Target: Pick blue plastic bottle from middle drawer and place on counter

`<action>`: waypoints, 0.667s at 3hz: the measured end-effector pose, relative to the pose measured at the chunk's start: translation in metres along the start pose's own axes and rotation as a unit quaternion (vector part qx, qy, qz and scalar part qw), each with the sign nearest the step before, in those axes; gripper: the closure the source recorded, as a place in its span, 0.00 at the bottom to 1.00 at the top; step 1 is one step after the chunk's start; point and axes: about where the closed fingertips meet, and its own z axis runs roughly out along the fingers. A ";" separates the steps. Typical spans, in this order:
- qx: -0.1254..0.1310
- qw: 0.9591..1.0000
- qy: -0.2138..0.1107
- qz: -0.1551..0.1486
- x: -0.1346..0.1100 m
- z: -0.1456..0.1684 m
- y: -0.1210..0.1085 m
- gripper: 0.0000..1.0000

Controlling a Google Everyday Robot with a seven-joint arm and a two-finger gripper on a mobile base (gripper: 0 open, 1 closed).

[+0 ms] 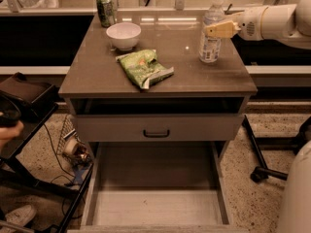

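Note:
The blue plastic bottle (pixel 210 38), clear with a white cap and pale label, stands upright on the counter (pixel 184 79) near its back right corner. My gripper (pixel 219 30) reaches in from the right at the bottle's upper half. One tan finger (pixel 224 29) lies across the bottle's front and the other is hidden behind it. The middle drawer (pixel 155 208) is pulled open low in the view, and its pale wood floor is bare.
On the counter are a green soda can (pixel 105 9) at the back left, a white bowl (pixel 123 35) and a green snack bag (pixel 144 68) in the middle. A grey drawer front with a dark handle (pixel 156 133) sits above the open drawer. A black chair (pixel 24 93) stands at right.

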 end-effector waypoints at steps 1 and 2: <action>0.012 1.000 0.007 0.025 0.028 0.006 -0.014 1.00; 0.012 1.000 0.007 0.025 0.024 0.004 -0.014 1.00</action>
